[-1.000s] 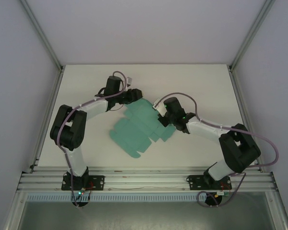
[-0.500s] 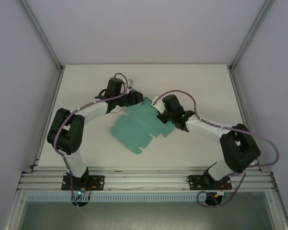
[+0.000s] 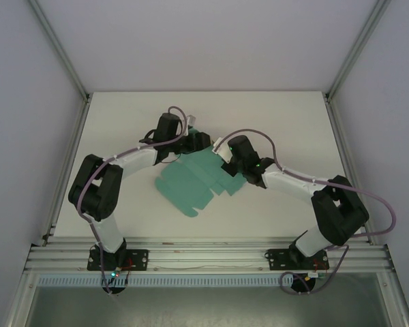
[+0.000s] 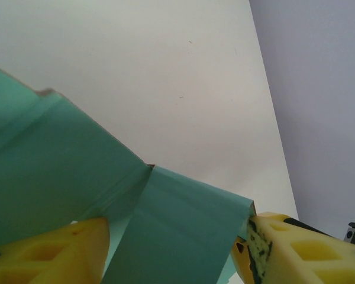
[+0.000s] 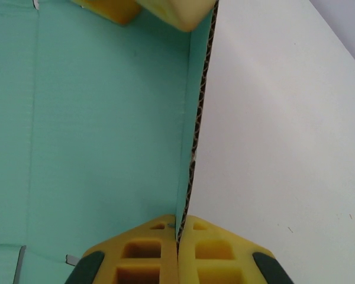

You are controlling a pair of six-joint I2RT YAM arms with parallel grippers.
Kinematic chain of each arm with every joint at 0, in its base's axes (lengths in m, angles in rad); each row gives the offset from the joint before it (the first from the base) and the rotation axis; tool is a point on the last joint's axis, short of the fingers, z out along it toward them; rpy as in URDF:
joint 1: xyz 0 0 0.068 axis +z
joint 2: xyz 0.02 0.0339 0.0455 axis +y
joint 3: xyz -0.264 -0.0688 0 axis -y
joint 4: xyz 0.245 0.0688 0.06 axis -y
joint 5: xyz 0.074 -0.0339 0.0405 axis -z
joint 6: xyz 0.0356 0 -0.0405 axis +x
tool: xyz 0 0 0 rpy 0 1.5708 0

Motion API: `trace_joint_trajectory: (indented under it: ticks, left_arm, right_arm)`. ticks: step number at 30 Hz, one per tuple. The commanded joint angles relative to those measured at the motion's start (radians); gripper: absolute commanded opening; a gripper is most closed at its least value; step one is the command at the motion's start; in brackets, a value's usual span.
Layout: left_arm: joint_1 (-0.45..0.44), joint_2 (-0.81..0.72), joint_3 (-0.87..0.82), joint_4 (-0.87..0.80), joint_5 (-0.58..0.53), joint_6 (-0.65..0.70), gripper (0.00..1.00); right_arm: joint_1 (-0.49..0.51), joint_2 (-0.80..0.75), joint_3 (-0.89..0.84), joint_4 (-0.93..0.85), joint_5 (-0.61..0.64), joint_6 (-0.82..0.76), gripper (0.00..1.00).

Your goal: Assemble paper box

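Paper box: you had the teal die-cut paper box (image 3: 191, 184) lying mostly flat on the white table (image 3: 273, 116), at its middle, between the two arms. Its far end lay under both grippers.
Left gripper: your left gripper (image 3: 196, 142) sat at the sheet's far-left corner. In its wrist view the yellow fingers (image 4: 53, 251) stood spread, with a teal flap (image 4: 183, 231) rising between them. You could not tell whether either pad touched the flap.
Right gripper: your right gripper (image 5: 178, 236) was pressed together on the corrugated edge of a raised side flap, pinching it upright. In the top view it sat at the sheet's far-right edge, close beside the left one.
Flap edge: in the right wrist view the pinched wall ran straight away from the fingers, with the teal panel to its left and bare table to its right.
Far end of wall: the left gripper's yellow fingertips (image 5: 171, 12) showed at the top of that view, right at the wall's far end.
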Motion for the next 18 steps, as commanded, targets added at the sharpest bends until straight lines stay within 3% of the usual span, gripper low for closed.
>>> trace_joint_trajectory:
  ticks: [1,3,8,12,18]
  left_arm:
    - [-0.021,-0.013,-0.016,0.054,0.021,-0.012,0.66]
    - [-0.021,-0.04,-0.03,0.034,0.006,0.007,0.67]
    - [-0.015,-0.163,-0.094,-0.071,-0.072,0.1,0.81]
    - [0.02,-0.296,-0.162,-0.173,-0.176,0.157,1.0]
    - [0.151,-0.423,-0.258,-0.274,-0.376,0.182,1.0]
  right_arm:
    - [0.021,-0.03,-0.01,0.048,-0.043,-0.027,0.0]
    - [0.021,-0.035,-0.012,0.042,0.003,-0.021,0.0]
    - [0.02,-0.052,-0.017,0.018,0.095,-0.008,0.0]
    - [0.019,-0.069,-0.023,-0.007,0.118,-0.012,0.0]
    - [0.016,-0.096,-0.05,-0.007,0.087,-0.052,0.0]
